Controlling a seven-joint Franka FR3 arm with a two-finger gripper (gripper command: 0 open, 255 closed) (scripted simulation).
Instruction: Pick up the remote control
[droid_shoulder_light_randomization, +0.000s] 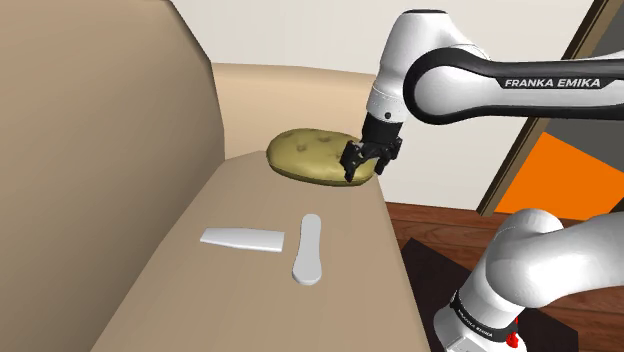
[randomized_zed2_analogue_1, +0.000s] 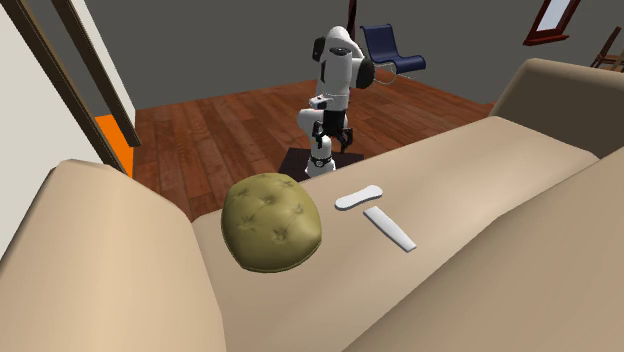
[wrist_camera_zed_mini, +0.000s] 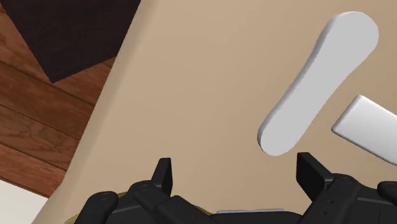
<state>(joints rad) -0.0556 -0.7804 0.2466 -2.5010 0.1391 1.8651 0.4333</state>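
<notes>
— How do the fingers (wrist_camera_zed_mini: 163, 173) stand?
— Spread wide with nothing between them, hanging above the beige sofa seat (wrist_camera_zed_mini: 210, 95), close to the olive cushion (droid_shoulder_light_randomization: 310, 155).
— And the remote control (wrist_camera_zed_mini: 318, 83)?
— It's white, long and rounded. It lies flat on the seat, apart from the fingers and untouched. A flat white slab (wrist_camera_zed_mini: 369, 127) lies just beside it, not touching.
— What's beyond that?
— Wooden floor (wrist_camera_zed_mini: 38, 127) past the seat's edge.

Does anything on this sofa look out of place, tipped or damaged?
Nothing stands out. The rounded white remote and flat white wedge lie flat on the sofa seat, apart, and the olive cushion sits in the corner.
</notes>
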